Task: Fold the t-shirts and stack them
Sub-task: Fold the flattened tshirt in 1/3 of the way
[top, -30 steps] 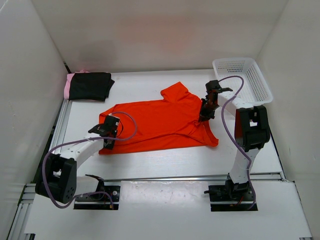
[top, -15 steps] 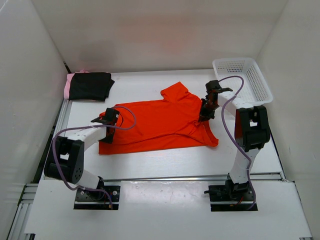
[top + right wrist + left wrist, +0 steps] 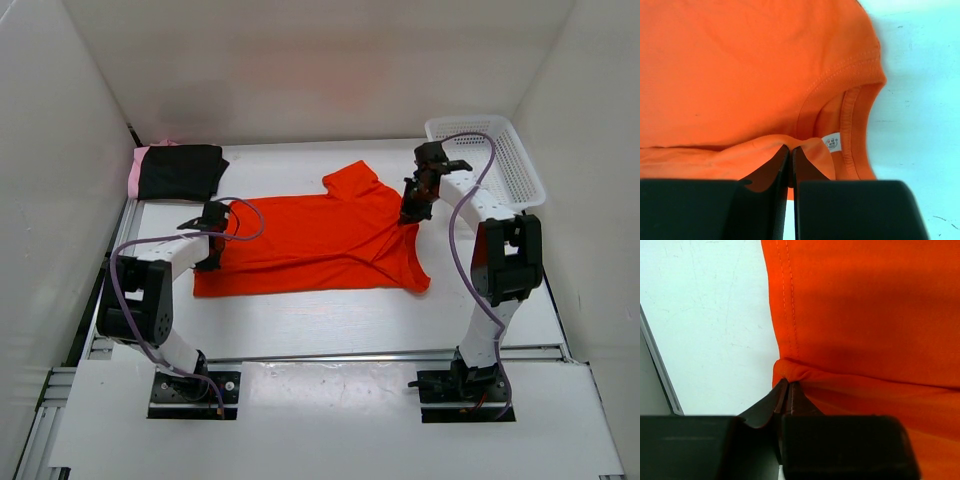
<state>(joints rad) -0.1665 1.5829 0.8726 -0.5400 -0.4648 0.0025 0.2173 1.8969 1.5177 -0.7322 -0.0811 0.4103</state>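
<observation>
Top external view: the orange-red t-shirt [image 3: 320, 245] lies spread mid-worktop [image 3: 300, 315]. My left end effector [image 3: 788, 390] is clenched on a bunched fold at its left hem. My right end effector [image 3: 791, 152] pinches fabric beside the collar. The folded black t-shirt [image 3: 185, 172] and pink t-shirt [image 3: 137, 172] sit far left.

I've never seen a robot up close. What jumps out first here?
A bright orange-red t-shirt lies spread across the middle of the table. The left gripper pinches its edge, the right gripper fabric by the collar. A folded black t-shirt and pink t-shirt sit in the far left corner.
</observation>
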